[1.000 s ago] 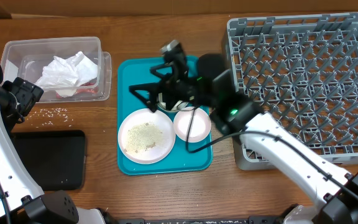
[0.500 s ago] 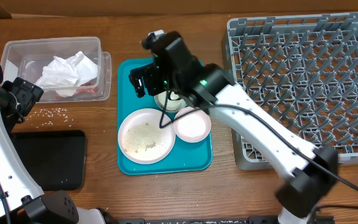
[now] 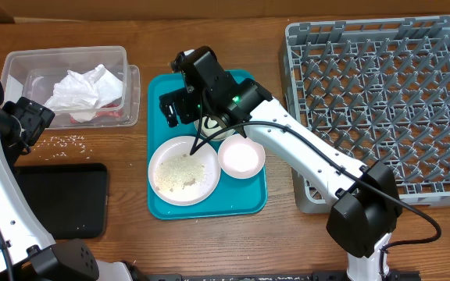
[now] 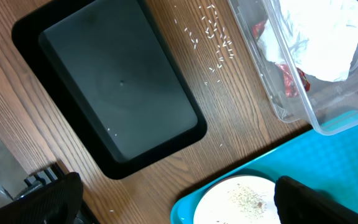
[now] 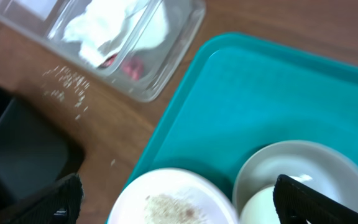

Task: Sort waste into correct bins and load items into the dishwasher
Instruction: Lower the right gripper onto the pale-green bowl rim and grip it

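A: Where is the right gripper (image 5: 176,186) hanging?
B: It is hovering over the far left part of the teal tray (image 3: 244,199), just beside the grey bowl (image 5: 303,163). Its jaws are standing wide apart and gripping nothing.
A: And the left gripper (image 4: 176,190)?
B: It is hovering near the left edge of the table (image 3: 127,234), by the near corner of the clear tub (image 3: 22,62) and above the black tray (image 3: 61,199). It is also spread wide and empty.
A: What is lying in the tub?
B: The crumpled napkin (image 3: 83,87) is filling most of it, with the red wrapper (image 3: 114,114) peeking out beneath (only a sliver is showing).
A: The crumbs?
B: Loose rice crumbs (image 3: 65,141) are lying on the wood just in front of the tub, and more are sitting on the round plate (image 3: 183,170).
A: Where is the plate sitting?
B: It is sitting on the tray's near half, just beside the white bowl (image 3: 241,158). The grey bowl is resting behind them, partly hidden overhead by the arm.
A: And the dish rack (image 3: 381,101)?
B: It is standing at the right, beside the tray.
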Tool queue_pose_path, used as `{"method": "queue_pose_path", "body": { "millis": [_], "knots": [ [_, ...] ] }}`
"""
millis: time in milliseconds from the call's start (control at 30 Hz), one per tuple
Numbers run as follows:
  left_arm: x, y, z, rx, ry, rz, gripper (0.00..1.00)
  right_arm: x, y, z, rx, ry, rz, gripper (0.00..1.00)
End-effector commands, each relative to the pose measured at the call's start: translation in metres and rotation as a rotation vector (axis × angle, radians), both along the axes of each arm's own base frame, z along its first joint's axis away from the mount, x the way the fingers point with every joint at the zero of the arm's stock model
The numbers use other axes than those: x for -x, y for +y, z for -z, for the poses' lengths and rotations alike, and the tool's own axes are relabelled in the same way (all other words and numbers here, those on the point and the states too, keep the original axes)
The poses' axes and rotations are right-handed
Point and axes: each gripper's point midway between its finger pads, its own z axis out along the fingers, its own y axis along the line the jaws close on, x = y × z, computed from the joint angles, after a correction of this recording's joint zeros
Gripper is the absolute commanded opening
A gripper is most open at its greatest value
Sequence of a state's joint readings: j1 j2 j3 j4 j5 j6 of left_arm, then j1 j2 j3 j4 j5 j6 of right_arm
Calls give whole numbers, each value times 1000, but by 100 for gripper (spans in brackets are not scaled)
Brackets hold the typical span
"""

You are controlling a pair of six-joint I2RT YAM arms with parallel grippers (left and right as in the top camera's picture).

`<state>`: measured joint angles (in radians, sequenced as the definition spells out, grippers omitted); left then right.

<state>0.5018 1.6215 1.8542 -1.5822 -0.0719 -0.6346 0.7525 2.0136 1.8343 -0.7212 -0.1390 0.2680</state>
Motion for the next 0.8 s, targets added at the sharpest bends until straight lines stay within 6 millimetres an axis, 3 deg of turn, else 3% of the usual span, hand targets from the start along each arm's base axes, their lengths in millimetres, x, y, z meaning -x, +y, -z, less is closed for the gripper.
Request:
{"method": "queue_pose_path", "body": {
  "millis": [0, 167, 333, 467, 567, 767],
  "knots": [
    [3, 0, -3, -7, -8, -19, 100, 6, 10, -17, -56, 9, -51, 100],
    [3, 0, -3, -7, -8, -19, 100, -2, -3, -9, 8, -3, 16, 100],
    [3, 0, -3, -6, -8, -19, 99, -17, -31, 10, 72, 47, 283, 99],
    [3, 0, -3, -6, -8, -19, 99, -21, -34, 23, 110, 44, 307, 87],
    [3, 0, -3, -7, -8, -20, 100, -21, -27, 37, 119, 57, 303, 67],
    [3, 0, -3, -7, -8, -19, 100, -21, -25, 49, 170, 21, 339, 61]
  ]
}}
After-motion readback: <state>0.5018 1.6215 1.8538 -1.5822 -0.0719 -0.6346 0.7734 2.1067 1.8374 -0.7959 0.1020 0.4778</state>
